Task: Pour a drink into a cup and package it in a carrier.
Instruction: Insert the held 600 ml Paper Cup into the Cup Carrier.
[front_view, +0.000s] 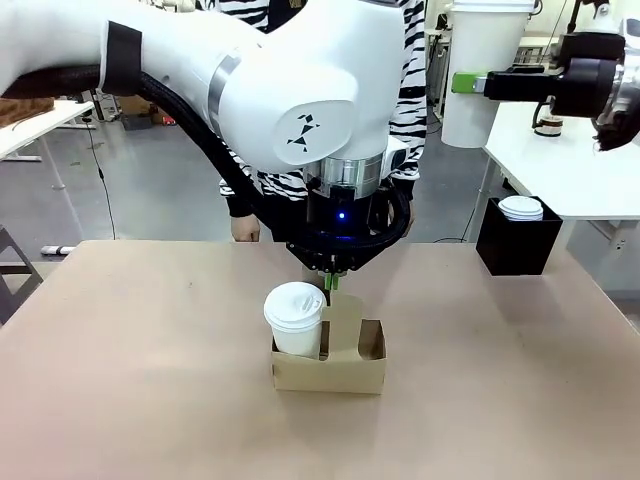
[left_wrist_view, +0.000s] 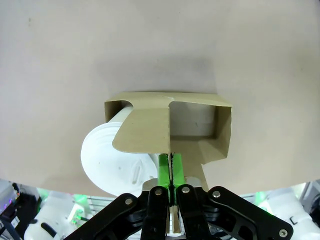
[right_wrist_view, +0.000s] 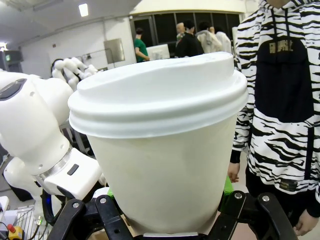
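1. Jaws of the left gripper (front_view: 333, 286) are pressed together on the upright handle tab (front_view: 343, 318) of the carrier (front_view: 345, 372). In the left wrist view the green pads (left_wrist_view: 164, 169) pinch the thin cardboard edge of that tab from both sides.
2. The left arm comes down from the picture's left and stands straight over the carrier, near the middle of the table (front_view: 120, 380).
3. The brown cardboard carrier looks to sit on the table; whether its base has left the surface cannot be told.
4. A white cup (front_view: 295, 320) with a white lid stands upright in the carrier's slot on the picture's left in the front view, just beside the tab. The lid hides whatever is inside.
5. The slot on the other side of the tab shows only bare cardboard walls (left_wrist_view: 224, 131).
6. Jaws of the right gripper (front_view: 468, 82) are clamped around a second lidded white cup (front_view: 487, 70), held upright and high at the table's right. In the right wrist view the black fingers (right_wrist_view: 102, 212) grip it low on its sides.
7. A black box (front_view: 515, 250) at the table's far right edge holds a stack of white lids.
8. A person in a zebra-striped top (right_wrist_view: 280, 100) stands at the far side.
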